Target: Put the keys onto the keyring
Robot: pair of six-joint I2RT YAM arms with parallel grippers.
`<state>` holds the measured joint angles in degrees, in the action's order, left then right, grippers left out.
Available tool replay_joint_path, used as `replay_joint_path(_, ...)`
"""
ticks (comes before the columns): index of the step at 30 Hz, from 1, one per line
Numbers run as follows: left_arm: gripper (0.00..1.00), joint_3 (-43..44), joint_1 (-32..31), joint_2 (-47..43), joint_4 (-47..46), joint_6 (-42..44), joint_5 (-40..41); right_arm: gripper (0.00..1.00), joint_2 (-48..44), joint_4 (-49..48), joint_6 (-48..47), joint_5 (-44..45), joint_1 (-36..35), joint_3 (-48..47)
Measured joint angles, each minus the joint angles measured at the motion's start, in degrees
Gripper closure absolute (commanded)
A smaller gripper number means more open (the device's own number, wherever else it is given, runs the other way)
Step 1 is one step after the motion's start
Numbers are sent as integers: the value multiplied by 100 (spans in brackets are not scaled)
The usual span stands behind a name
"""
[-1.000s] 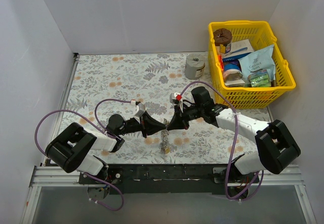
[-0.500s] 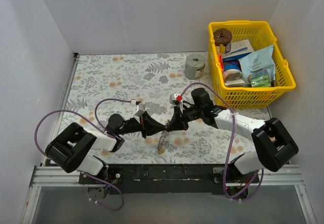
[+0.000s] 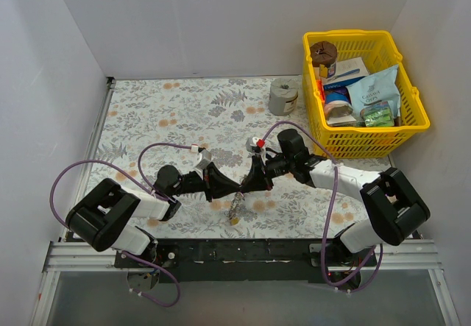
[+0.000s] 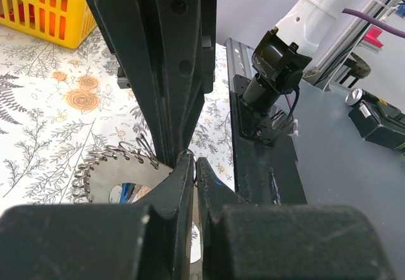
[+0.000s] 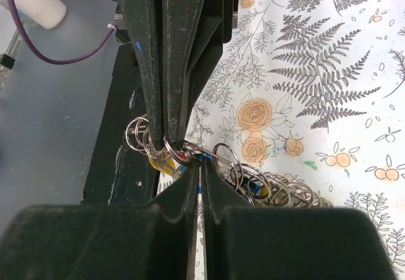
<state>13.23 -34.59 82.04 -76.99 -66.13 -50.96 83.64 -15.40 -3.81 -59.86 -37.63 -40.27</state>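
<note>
Hand, left [image 4: 195, 169] — fingers pressed together, clamped by appearance on the rim of the keyring [image 4: 104, 177], whose flat grey plate with its toothed edge runs out to the lower left of the left wrist view. In the top view this hand is met tip to tip by the right hand [image 3: 247, 186] at the lower centre of the frame, above the flowered bench [image 3: 162, 112].

Hand, right — fingers nearly together, with only a thin slit shown between them in the right wrist view. Whether anything is pinched there cannot be told.

Keys [image 5: 158, 162] — gathered just at the meeting fingertips, left of centre in the right wrist view. A yellow head is seen plainly, with specks of red and blue beside it. They hang among small split rings [image 5: 266, 190], which trail off to the lower right. Which of them are threaded already cannot be made out.

Step in hand, as judged — a key's loop is being worked onto the keyring between the two hands.

Handling notes:
- The keyring should be kept firmly clamped and level, so that its opening is presented squarely.
- The right hand should be eased apart slowly — a sudden release could let the cluster swing or slip off.
- Only small, slow sliding moves are advised, since the toothed edge may snag a loop.
- Fingertip contact between the two hands should be avoided.
</note>
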Motion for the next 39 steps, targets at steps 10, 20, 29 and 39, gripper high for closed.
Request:
replay_joint_path(10,100,0,4,-4,0,-31,-74,71,59,-92,44,-35,-7,35)
replay_joint_path(20,100,-13,-13,-9,-7,101,-63,37,-826,811,-702,723,-142,72)
replay_joint_path(29,100,-15,-13,-7,0,138,-55,55,-1117,949,-813,804,-151,72)
replay_joint_path(39,100,-15,-9,-2,-2,125,-52,85,-815,684,-492,573,-149,70)
